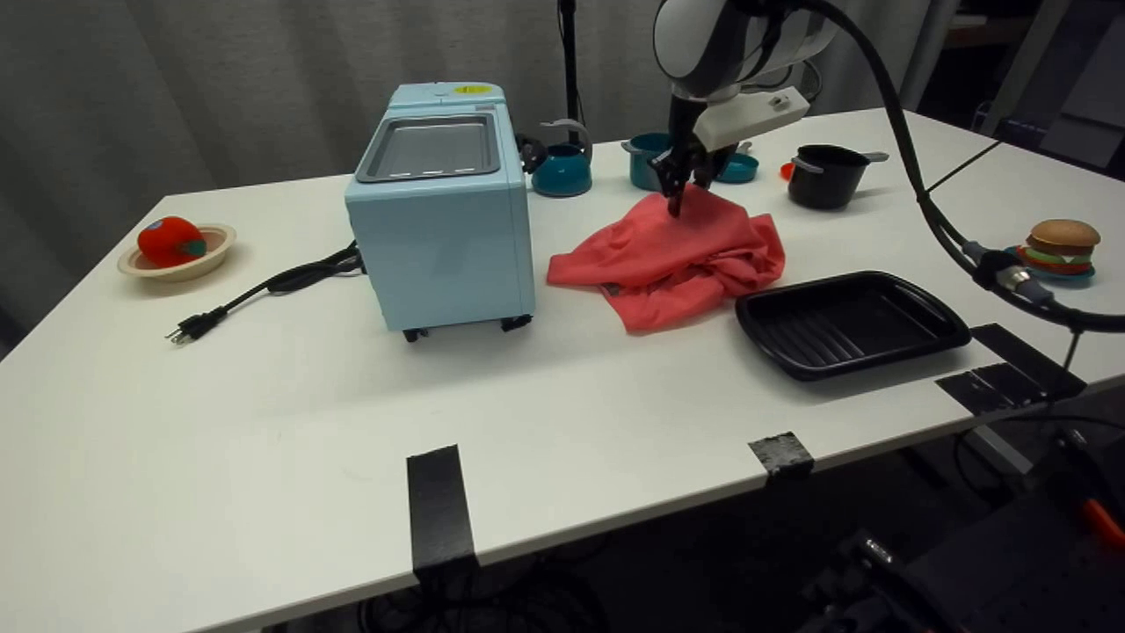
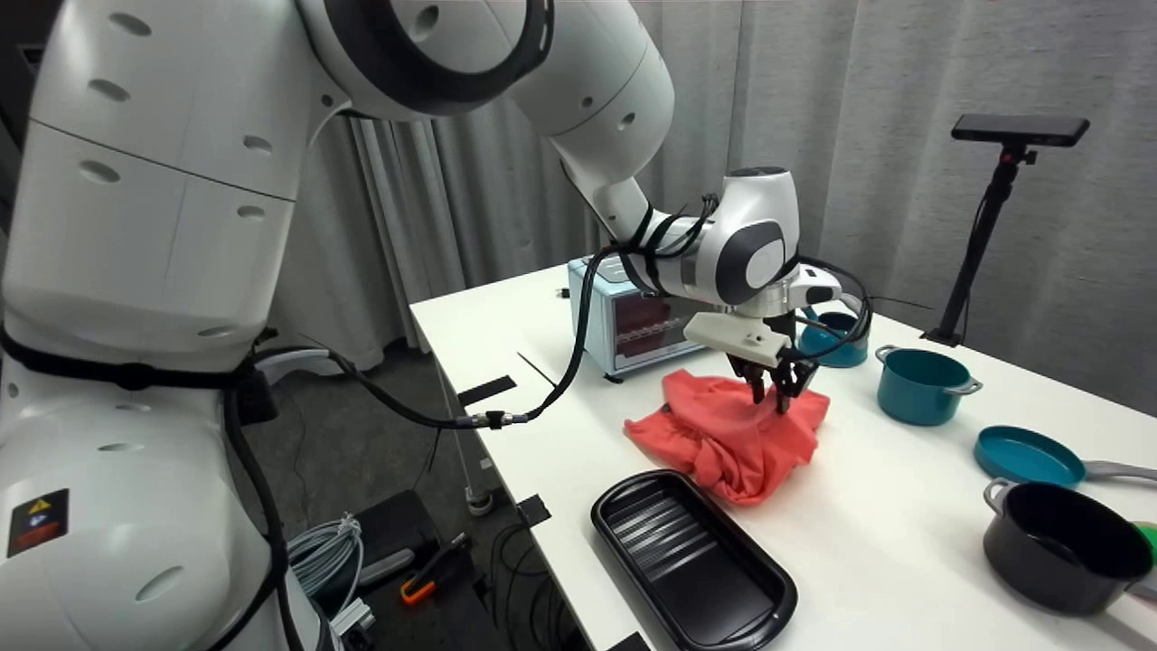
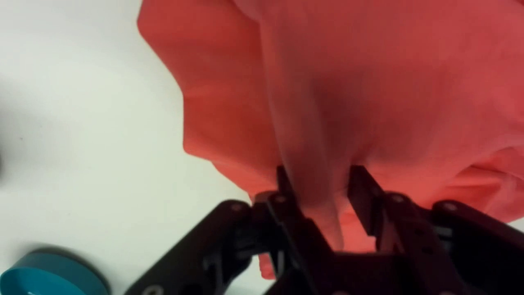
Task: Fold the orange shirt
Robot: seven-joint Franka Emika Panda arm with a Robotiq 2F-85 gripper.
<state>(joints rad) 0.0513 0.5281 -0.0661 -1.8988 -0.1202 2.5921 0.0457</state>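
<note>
The orange-red shirt [image 1: 677,255] lies crumpled on the white table in both exterior views [image 2: 737,434]. One part of it is raised in a peak under my gripper. My gripper [image 1: 691,195] points down at the shirt, and it also shows in an exterior view [image 2: 770,400]. In the wrist view the gripper [image 3: 319,178] has its two fingers apart. A raised fold of the shirt [image 3: 303,135] stands between the fingers, close to the left finger. A gap shows beside the right finger. The underside of the shirt is hidden.
A black baking tray [image 1: 852,325] lies beside the shirt. A light blue toaster oven [image 1: 444,237] stands on the shirt's other side. A teal pot [image 2: 926,384], kettle [image 1: 562,171], teal pan [image 2: 1030,455] and black pot [image 1: 831,176] stand nearby. A camera stand [image 2: 976,244] rises behind.
</note>
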